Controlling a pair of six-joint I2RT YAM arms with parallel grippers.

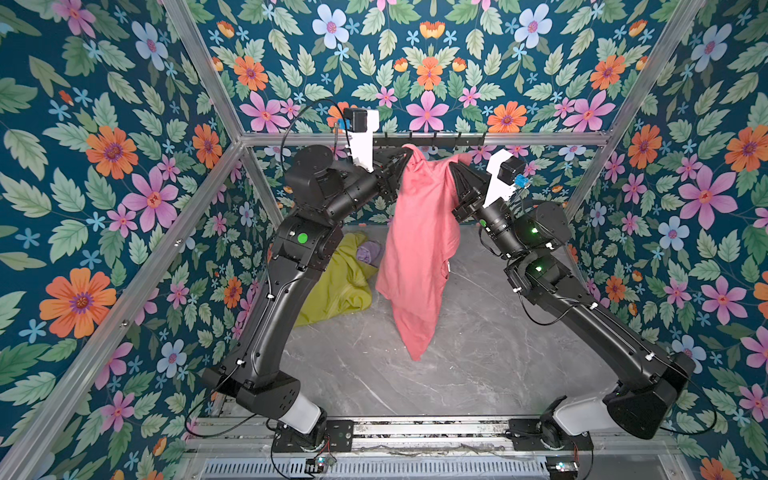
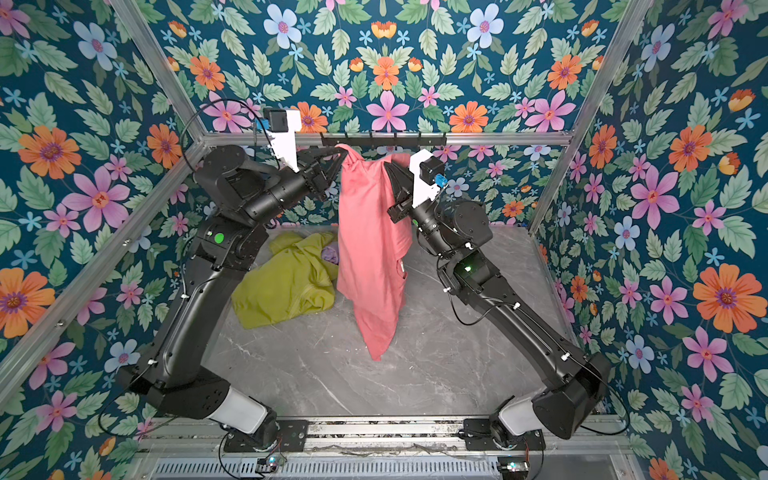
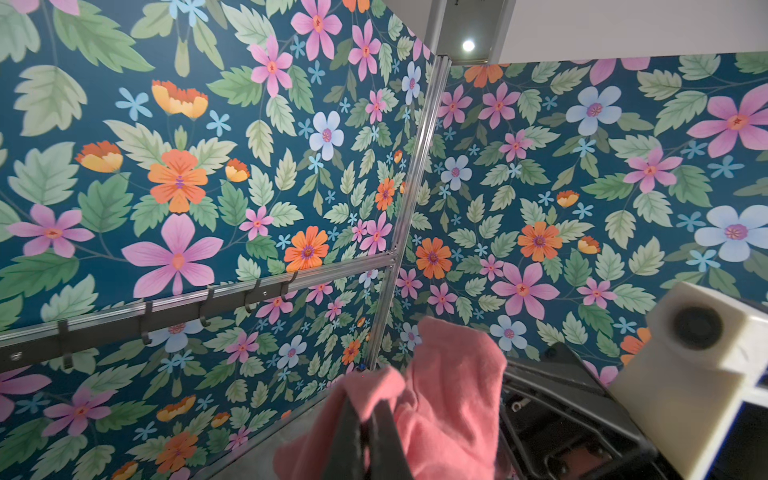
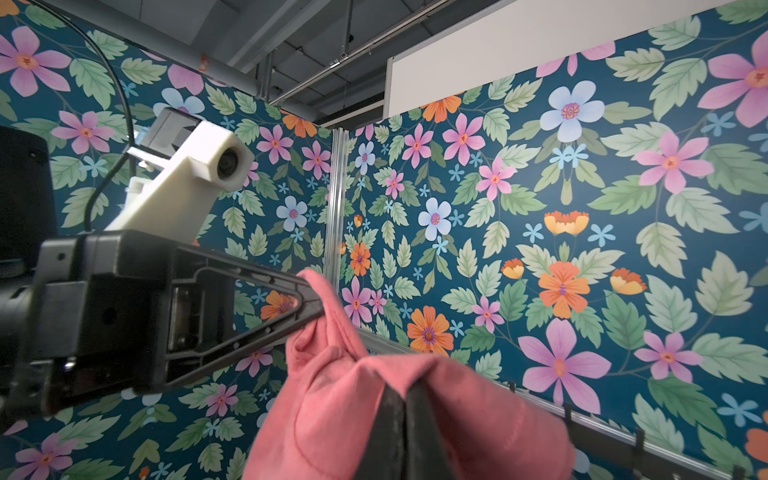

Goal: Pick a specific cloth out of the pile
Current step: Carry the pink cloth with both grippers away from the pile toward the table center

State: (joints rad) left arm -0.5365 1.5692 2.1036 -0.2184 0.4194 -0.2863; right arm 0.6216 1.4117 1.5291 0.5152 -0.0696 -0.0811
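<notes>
The cloth (image 1: 419, 249) (image 2: 370, 257), coral-pink, hangs stretched in the air in both top views. Its lower tip dangles just above the grey floor. My left gripper (image 1: 409, 151) (image 3: 368, 399) is shut on one upper corner. Close beside it, my right gripper (image 1: 453, 164) (image 4: 405, 392) is shut on the other upper corner. The cloth (image 3: 453, 399) (image 4: 332, 419) bunches over both pairs of fingertips in the wrist views. The pile (image 1: 336, 286) (image 2: 286, 286) lies on the floor at the back left: a yellow-green garment with a small lilac cloth (image 1: 368, 251) (image 2: 330, 253) on it, partly hidden behind the left arm.
A black rail of hooks (image 1: 436, 139) (image 2: 382, 139) (image 3: 166, 316) runs along the back frame bar, just behind the raised grippers. Floral walls and aluminium posts close in the cell on three sides. The marble-grey floor (image 1: 478, 365) spreads below the cloth.
</notes>
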